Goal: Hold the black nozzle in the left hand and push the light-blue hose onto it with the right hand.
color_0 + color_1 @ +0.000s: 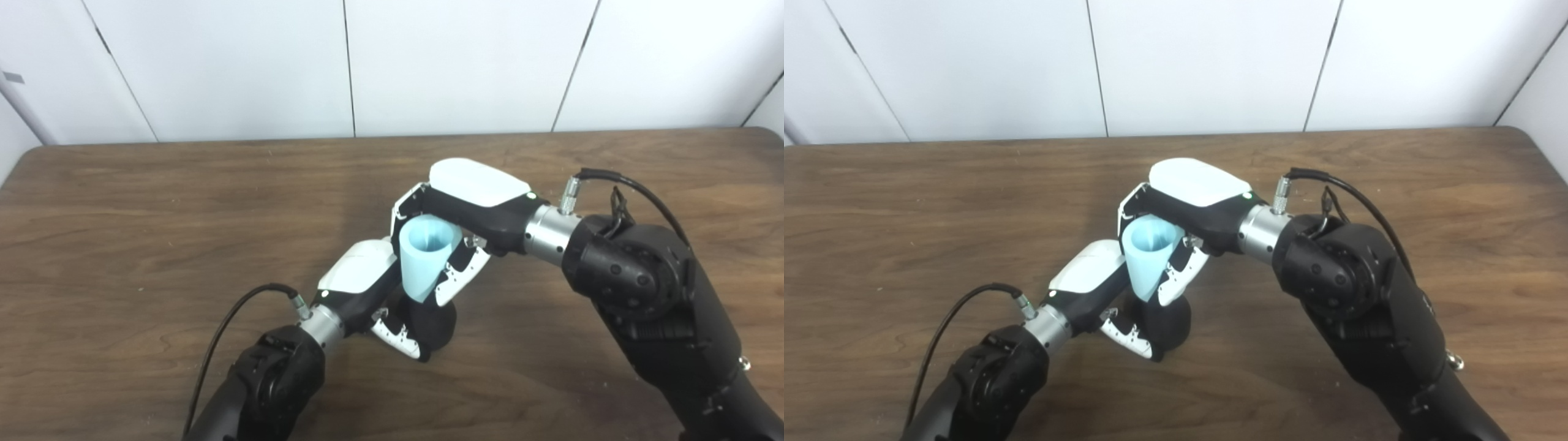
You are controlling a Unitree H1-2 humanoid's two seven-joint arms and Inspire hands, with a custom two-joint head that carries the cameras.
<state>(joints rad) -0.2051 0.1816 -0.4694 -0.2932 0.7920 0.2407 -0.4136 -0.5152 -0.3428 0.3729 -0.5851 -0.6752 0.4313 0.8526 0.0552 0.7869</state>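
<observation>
My left hand (373, 294) is shut on the black nozzle (436, 324), which stands near the middle of the brown table (153, 214). My right hand (456, 223) is shut on the light-blue hose (424, 257), a short tapered tube with its open end facing up. The hose's lower end sits on top of the nozzle, between the two hands. The join itself can be seen between the fingers. The same shows in the right eye view: left hand (1096, 288), right hand (1182, 214), hose (1148, 254), nozzle (1167, 324).
A white panelled wall (367, 61) stands behind the table's far edge. Cables run from both wrists.
</observation>
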